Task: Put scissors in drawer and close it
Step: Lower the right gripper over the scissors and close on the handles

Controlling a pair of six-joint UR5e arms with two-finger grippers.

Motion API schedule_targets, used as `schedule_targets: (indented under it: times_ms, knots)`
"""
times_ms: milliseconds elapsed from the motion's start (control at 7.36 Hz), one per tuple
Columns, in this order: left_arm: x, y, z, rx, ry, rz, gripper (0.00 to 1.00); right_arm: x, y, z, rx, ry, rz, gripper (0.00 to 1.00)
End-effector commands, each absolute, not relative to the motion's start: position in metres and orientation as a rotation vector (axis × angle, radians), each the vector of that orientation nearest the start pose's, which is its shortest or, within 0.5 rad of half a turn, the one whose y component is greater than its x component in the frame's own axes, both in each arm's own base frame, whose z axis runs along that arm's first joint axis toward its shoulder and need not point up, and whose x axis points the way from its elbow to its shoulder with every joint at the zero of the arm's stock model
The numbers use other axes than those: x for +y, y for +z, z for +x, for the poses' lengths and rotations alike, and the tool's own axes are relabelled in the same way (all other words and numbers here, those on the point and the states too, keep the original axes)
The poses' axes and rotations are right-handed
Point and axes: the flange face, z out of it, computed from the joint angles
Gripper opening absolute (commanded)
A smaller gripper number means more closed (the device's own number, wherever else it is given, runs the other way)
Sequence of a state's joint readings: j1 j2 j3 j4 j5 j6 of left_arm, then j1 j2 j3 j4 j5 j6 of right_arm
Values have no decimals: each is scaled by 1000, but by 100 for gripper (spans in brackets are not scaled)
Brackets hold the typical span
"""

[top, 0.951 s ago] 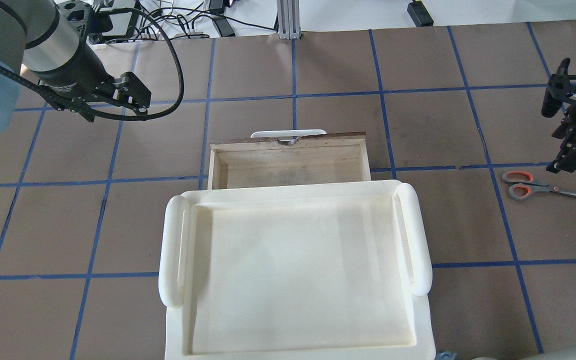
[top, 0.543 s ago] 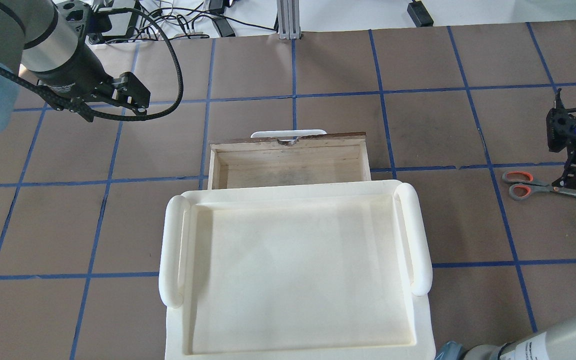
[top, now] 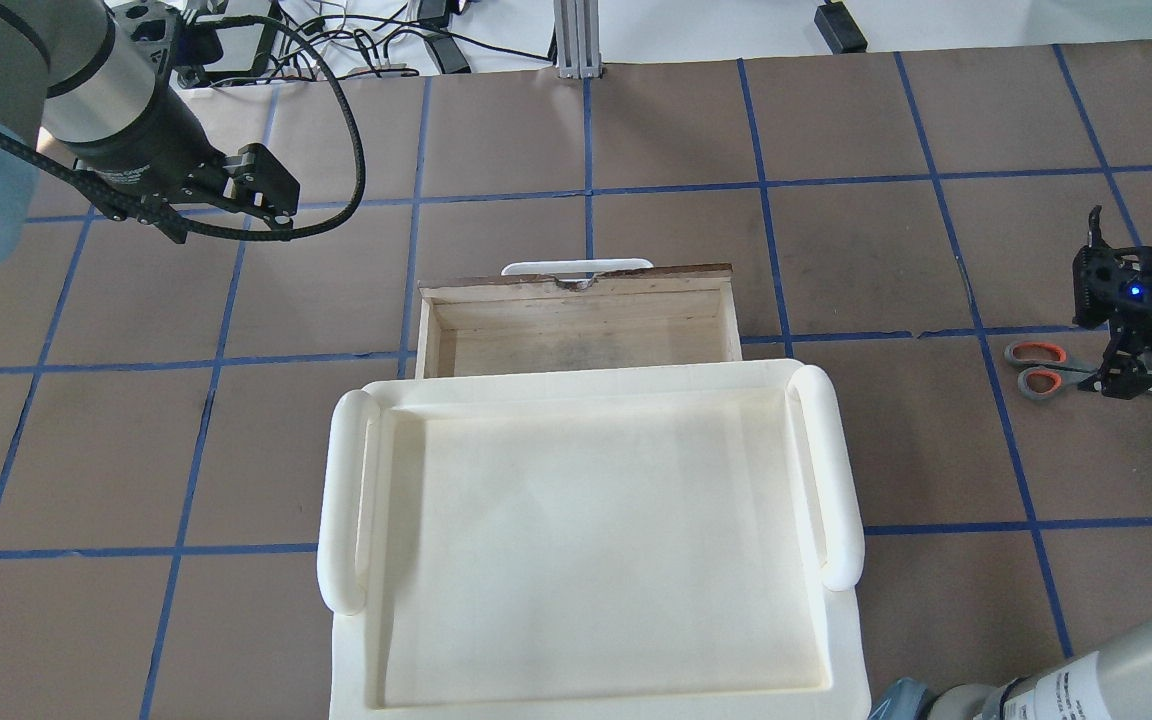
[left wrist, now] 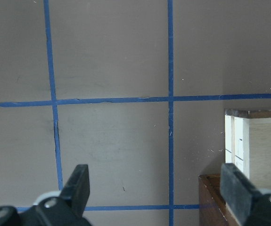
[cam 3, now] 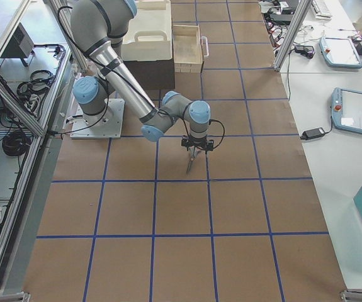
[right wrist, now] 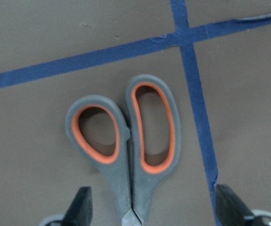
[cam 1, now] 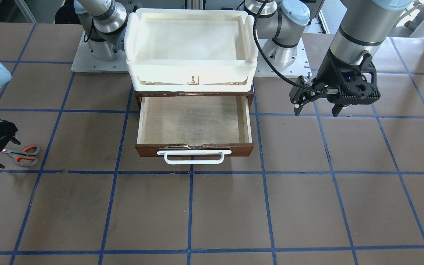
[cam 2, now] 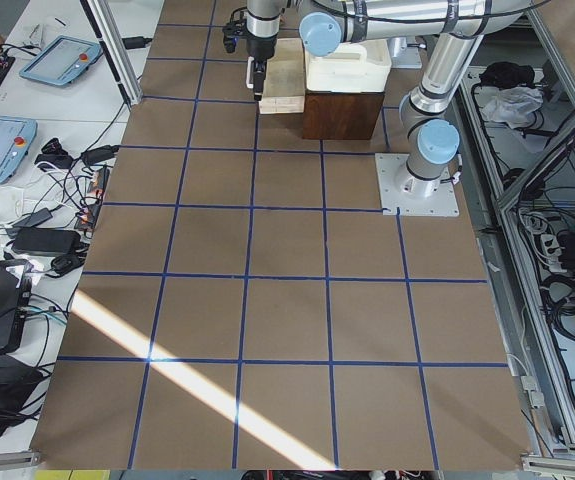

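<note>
The pickup step is in hand. The scissors [right wrist: 130, 188] lie flat and closed on the table [top: 636, 130], well to the right of the drawer [top: 576, 300], handle loops pointing toward it. The right gripper [top: 1128, 378] hangs low over them, jaws spread to either side of the neck just behind the loops, not yet clamped. The drawer stands pulled out and empty beneath the cream tray [top: 841, 470]. The left gripper [cam 1: 315, 110] hovers, jaws apart, left of the drawer. Next move: probably lower slightly and pinch the neck squarely.
</note>
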State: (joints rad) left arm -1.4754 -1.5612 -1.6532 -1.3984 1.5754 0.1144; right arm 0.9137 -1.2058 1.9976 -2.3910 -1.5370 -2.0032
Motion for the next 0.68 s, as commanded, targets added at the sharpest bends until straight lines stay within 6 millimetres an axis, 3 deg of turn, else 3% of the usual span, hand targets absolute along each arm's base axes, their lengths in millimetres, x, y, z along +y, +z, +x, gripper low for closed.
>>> schedule_targets:
  times_ms: [0,272,407,543]
  knots:
    - [-506,470,-84,3121,-154,28,100,-502,161,-221,2458,-50,-1949,89]
    - [-506,471,-84,3120,-159,31,100,-500,162,-226,2466,-44,-1953,71]
    - [-506,471,-84,3121,-156,31,100,-500,164,-228,2481,-29,-1946,49]
    - [-506,472,-84,3120,-159,31,100,-501,165,-228,2487,-30,-1941,34]
